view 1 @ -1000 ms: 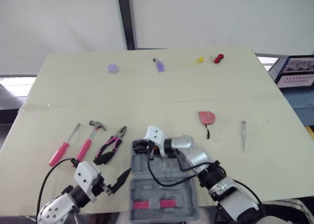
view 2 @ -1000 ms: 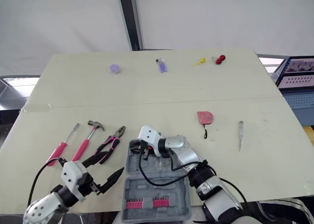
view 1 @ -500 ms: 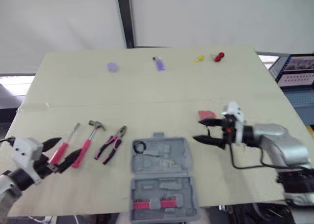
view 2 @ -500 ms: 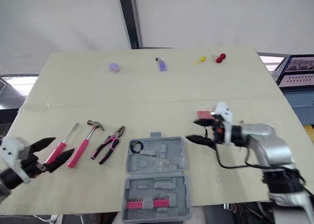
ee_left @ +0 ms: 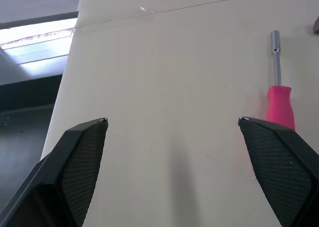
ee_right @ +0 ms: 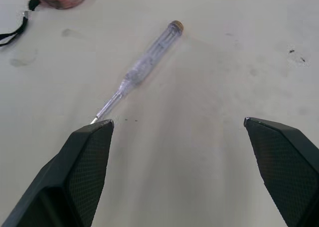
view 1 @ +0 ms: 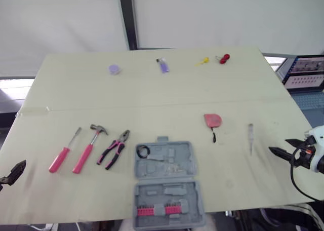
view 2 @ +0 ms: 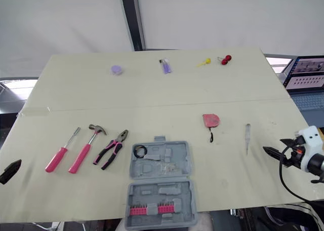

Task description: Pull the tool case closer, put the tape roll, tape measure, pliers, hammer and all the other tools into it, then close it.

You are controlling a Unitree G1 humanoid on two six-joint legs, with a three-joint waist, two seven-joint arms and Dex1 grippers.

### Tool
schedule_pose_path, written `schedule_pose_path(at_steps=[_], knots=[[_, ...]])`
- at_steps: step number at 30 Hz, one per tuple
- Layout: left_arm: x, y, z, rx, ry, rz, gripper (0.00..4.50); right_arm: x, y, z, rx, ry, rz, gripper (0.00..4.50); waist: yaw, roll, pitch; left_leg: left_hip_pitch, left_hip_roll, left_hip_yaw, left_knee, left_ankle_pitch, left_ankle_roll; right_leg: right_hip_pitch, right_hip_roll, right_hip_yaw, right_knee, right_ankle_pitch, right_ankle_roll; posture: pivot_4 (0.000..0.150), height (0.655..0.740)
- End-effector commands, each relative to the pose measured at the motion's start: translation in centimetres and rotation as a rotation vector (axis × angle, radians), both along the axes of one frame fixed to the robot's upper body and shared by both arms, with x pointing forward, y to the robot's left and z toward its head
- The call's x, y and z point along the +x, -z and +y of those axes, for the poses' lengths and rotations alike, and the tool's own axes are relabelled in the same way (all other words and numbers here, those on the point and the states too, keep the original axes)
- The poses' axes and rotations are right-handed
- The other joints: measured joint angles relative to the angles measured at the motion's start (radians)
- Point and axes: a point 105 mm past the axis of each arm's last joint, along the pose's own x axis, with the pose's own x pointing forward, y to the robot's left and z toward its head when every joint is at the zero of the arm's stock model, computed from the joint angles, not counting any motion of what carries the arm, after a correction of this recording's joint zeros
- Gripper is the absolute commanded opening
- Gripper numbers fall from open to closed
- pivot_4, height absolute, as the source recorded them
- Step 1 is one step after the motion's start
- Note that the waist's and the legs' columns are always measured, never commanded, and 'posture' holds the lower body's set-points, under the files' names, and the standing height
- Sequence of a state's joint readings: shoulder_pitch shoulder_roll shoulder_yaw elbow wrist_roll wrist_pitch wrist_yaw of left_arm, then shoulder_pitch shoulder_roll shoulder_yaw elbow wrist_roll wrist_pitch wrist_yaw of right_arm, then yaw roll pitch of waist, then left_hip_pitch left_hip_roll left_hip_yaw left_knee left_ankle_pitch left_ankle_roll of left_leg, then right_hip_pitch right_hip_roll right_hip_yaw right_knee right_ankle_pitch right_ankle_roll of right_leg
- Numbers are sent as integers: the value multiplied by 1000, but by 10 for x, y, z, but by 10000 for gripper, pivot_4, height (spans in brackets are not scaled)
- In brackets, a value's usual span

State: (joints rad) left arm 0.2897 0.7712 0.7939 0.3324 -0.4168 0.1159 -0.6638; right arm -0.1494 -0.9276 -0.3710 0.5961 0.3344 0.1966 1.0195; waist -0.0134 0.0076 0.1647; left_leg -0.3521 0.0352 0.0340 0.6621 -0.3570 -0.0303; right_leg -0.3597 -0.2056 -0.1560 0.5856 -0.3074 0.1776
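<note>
**Both arms swung out wide, clear of the case**

A second ago the right gripper (ee_right: 178, 120) sat over the far left corner of the open tool case (view 1: 185, 152) and the left gripper (ee_left: 172, 120) hovered by the case's left side. Now we see the right one out by the right edge of the table (view 1: 152, 94), near the clear screwdriver (view 1: 250, 138), and the left one at the left edge, near the pink-handled driver (view 1: 63, 153). Both sets of fingers are spread wide and hold nothing. The case lies open at the front middle of the table, with a small black ring (view 1: 143, 151) in its far left pocket, which we take for the tape roll. The tape measure (view 1: 212, 120), pliers (view 1: 114, 150) and hammer (view 1: 90, 147) lie outside it, so we judge the packing barely begun.
</note>
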Motion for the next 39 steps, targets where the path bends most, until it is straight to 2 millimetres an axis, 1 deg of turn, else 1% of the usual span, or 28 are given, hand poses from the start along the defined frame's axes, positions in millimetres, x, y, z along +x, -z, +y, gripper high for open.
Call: schedule_pose_path(at_steps=[1, 7, 9, 11, 12, 15, 16, 18, 20, 22, 25, 28, 31, 36, 39], knots=[[-2, -3, 4, 41, -26, -10, 45000, 0, -10, -10, -17, 34, -56, 44296, -1, 0, 0, 0, 0, 0, 0, 0, 0, 0, 0, 0, 0, 0, 0, 1500, 7400], [-5, 2, -6, 43, -18, -1, 45000, 3, -11, -10, -12, 36, -71, 44296, -9, 0, 0, 0, 0, 0, 0, 0, 0, 0, 0, 0, 0, 0, 0, 1500, 7400], [-4, 1, -7, 42, -14, -5, 45000, 8, -16, -7, 14, 35, -96, 44296, -10, 0, 0, 0, 0, 0, 0, 0, 0, 0, 0, 0, 0, 0, 0, 1500, 7400], [2, -2, -17, 45, 41, 4, 45000, 14, -23, -1, 37, 22, -126, 44296, -11, 0, 0, 0, 0, 0, 0, 0, 0, 0, 0, 0, 0, 0, 0, 1500, 7400], [7, -5, -27, 53, 89, 1, 45000, 18, -29, 4, 52, 10, -145, 44296, -11, 0, 0, 0, 0, 0, 0, 0, 0, 0, 0, 0, 0, 0, 0, 1500, 7400], [29, -20, -67, 39, 263, -46, 45000, 28, -44, 26, 98, -51, -184, 44296, -8, 0, 0, 0, 0, 0, 0, 0, 0, 0, 0, 0, 0, 0, 0, 1500, 7400], [34, -23, -77, 34, 306, -54, 45000, 29, -44, 33, 104, -70, -181, 44296, -5, 0, 0, 0, 0, 0, 1, 0, 0, 0, 0, 0, 0, 0, 0, 1500, 7400], [46, -27, -108, 20, 429, -68, 45000, 33, -44, 49, 124, -96, -179, 44296, 1, 0, 0, 0, 0, 0, 1, 0, 0, 0, 0, 0, 1, 0, 0, 1500, 7400], [57, -30, -139, 26, 557, -69, 45000, 35, -38, 62, 101, -112, -163, 44296, 7, 0, 0, 0, 0, 0, 1, 0, 0, 0, 0, 0, 1, 0, 0, 1500, 7400], [68, -35, -173, 12, 686, -92, 45000, 40, -32, 73, 93, -77, -163, 44296, 14, 0, 0, 0, 0, 0, 2, 0, 0, 0, 0, 0, 1, 0, 0, 1500, 7400], [79, -39, -220, 9, 870, -107, 45000, 42, -22, 98, 110, -63, -156, 44296, 19, 1, 0, -1, 0, -1, 3, 0, 0, 0, 0, 0, 2, 0, 0, 1500, 7400], [85, -35, -268, 62, 1084, -96, 45000, 46, -13, 129, 147, -25, -161, 44296, 17, 1, -1, 0, 0, -1, 3, 0, 0, 0, 0, 0, 2, 0, 0, 1500, 7400], [91, -35, -310, 75, 1257, -148, 45000, 52, 0, 157, 121, -10, -137, 44296, 13, 2, -1, 0, 0, -1, 3, 0, 0, 0, 0, 0, 3, 0, 0, 1500, 7400], [94, -32, -354, 71, 1431, -217, 45000, 61, 10, 176, 85, 47, -120, 44296, 11, 3, -2, -1, 0, 0, 2, 0, 0, -1, 1, 0, 3, 0, 0, 1500, 7400], [96, -31, -373, 57, 1472, -267, 45000, 67, 13, 181, 77, 69, -117, 44296, 11, 3, -2, -1, 0, 0, 2, 0, 0, -1, 1, 0, 3, 0, 0, 1500, 7400]])
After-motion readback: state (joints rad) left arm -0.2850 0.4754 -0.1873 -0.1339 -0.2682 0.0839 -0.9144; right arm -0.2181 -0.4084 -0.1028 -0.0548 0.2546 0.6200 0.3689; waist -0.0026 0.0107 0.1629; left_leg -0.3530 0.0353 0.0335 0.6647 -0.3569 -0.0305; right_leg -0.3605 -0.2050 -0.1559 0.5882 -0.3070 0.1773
